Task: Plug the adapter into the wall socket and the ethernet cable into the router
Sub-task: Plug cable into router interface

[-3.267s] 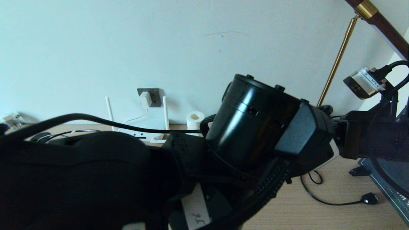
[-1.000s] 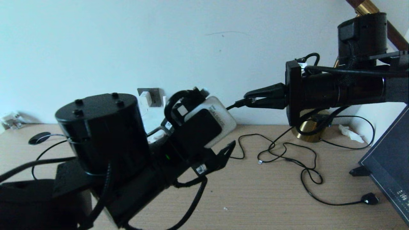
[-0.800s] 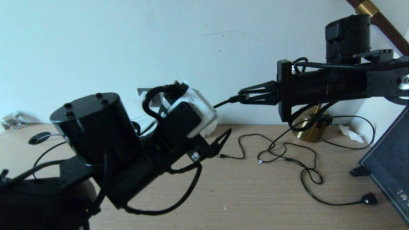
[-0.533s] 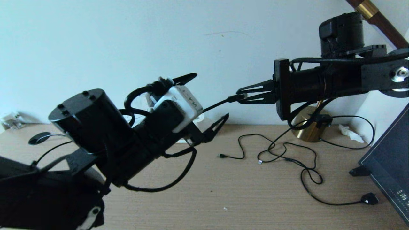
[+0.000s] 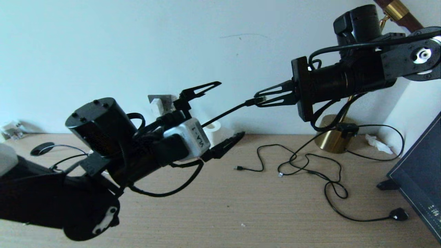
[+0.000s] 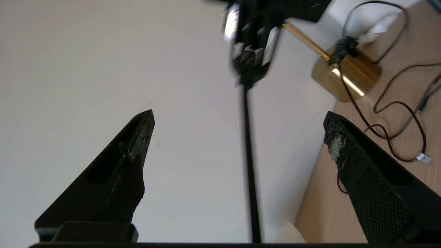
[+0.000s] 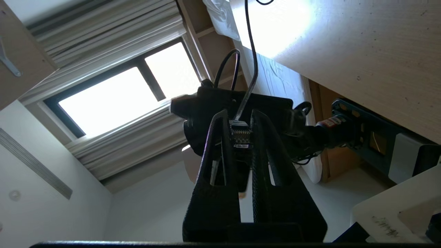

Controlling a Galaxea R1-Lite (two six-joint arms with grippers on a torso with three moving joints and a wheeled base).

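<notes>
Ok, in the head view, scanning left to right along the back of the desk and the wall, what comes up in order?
Black disc with its cord → adapter in the wall socket → toilet-paper roll → ethernet cable plug in the shut right tool → brass lamp base → crumpled white tissue.

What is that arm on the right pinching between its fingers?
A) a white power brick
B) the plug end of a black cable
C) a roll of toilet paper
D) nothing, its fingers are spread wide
B: the right gripper is shut on the plug of the ethernet cable, which runs off toward the open left gripper.
</notes>
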